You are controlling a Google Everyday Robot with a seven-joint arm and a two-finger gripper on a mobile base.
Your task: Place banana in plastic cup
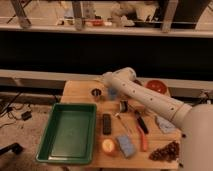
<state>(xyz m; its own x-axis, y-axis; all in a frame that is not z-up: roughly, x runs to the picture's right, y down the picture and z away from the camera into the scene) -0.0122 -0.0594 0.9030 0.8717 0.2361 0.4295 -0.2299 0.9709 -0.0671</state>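
Note:
My gripper (107, 85) hangs at the end of the white arm over the back middle of the wooden table (80, 90). It is just right of a dark metal cup (96, 93). The small blue-grey plastic cup (113, 93) stands right below and beside the gripper, partly covered by the arm. The banana is not in view; I cannot tell whether it is in the gripper or behind the arm.
A green tray (70, 131) fills the table's left side. Right of it lie a black bar (106, 123), a round orange fruit (108, 145), a blue sponge (125, 145), a red-handled tool (142, 129) and a brown bunch (165, 150). A red bowl (156, 86) stands at the back right.

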